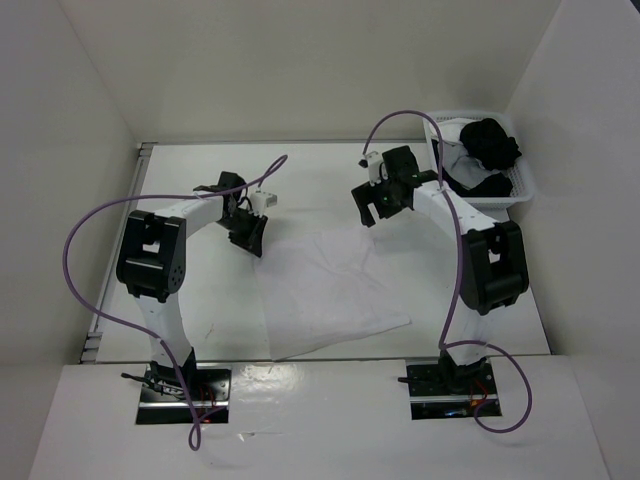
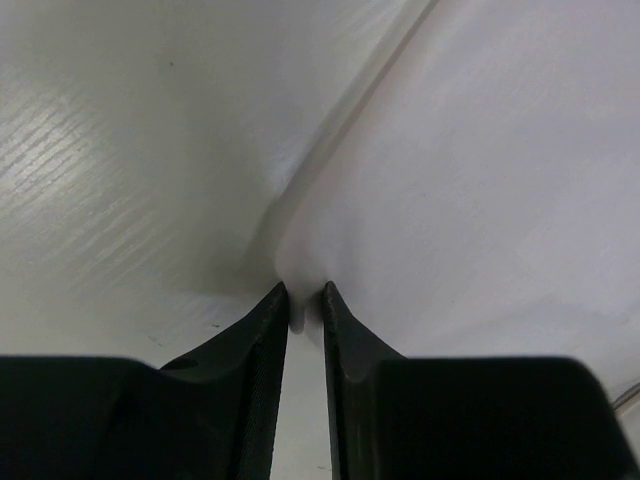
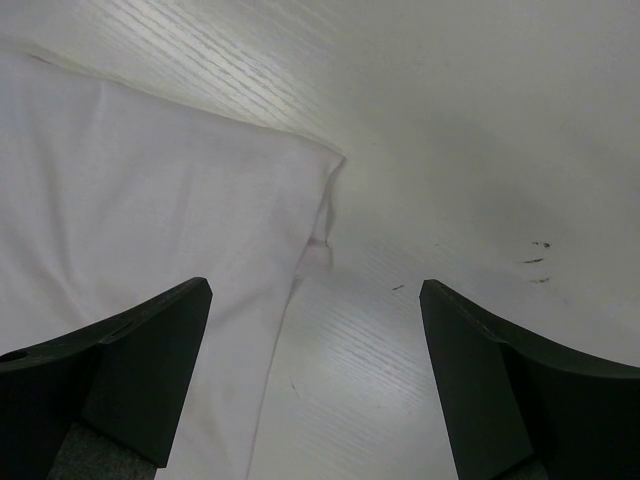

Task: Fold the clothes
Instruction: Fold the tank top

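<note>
From above, the white garment lies spread flat in the middle of the worktop, thin and plain, with a few soft creases. The left gripper sits at its far left corner and the right gripper near its far right corner. A white basket of dark and light clothes stands at the back right.

Looking down the left wrist, the left gripper is nearly closed, pinching a corner of the garment, which rises in a ridge towards it.

Looking down the right wrist, the right gripper gapes wide and holds nothing, just above the garment's puckered corner.
</note>
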`<state>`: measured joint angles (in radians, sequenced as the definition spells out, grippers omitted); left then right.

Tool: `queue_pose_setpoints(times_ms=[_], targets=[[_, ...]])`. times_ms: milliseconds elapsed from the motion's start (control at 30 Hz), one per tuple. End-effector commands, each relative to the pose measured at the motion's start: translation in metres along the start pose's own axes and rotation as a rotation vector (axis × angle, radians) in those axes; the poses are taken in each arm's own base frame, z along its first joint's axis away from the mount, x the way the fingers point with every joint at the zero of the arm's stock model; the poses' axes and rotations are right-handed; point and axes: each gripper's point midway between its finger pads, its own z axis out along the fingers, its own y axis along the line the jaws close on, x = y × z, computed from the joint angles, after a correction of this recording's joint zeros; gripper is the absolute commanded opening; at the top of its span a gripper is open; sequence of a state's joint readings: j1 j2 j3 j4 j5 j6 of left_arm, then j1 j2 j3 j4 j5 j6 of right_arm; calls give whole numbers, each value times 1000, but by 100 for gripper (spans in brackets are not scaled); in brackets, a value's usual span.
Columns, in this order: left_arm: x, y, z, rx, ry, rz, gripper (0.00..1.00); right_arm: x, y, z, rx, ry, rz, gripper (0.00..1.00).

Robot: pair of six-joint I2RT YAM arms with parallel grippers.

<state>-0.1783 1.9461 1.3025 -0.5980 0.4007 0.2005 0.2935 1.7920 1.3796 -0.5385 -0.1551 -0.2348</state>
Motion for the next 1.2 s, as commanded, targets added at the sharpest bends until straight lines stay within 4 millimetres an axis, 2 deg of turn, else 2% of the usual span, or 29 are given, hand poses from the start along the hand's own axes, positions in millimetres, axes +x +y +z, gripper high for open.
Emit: queue_pose_setpoints(times_ms=[0,100,133,167,267,533,700,833,1167], targets=[[17,-2,5,15,65,1,26,-11,-4,10,-13,-41,-33,94],[17,3,3,3,65,-7,19,-9,-6,22,-35,-24,-33,94],[18,3,3,3,65,-7,14,-15,-3,20,-53,-41,-46,94],[18,6,2,0,62,-17,12,-10,-3,26,-57,-25,-43,94],[18,7,2,-9,64,-26,4,-15,-1,28,-78,-42,-56,94],[15,9,-1,-24,50,-27,1,-18,0,45,-101,-63,-88,91],[12,9,0,-26,41,-23,1,-14,3,56,-130,-59,-86,79],[12,9,0,-26,41,-32,1,-8,2,70,-137,-35,-89,75],[11,8,-3,-29,33,-28,1,-1,7,78,-172,-14,-91,58]])
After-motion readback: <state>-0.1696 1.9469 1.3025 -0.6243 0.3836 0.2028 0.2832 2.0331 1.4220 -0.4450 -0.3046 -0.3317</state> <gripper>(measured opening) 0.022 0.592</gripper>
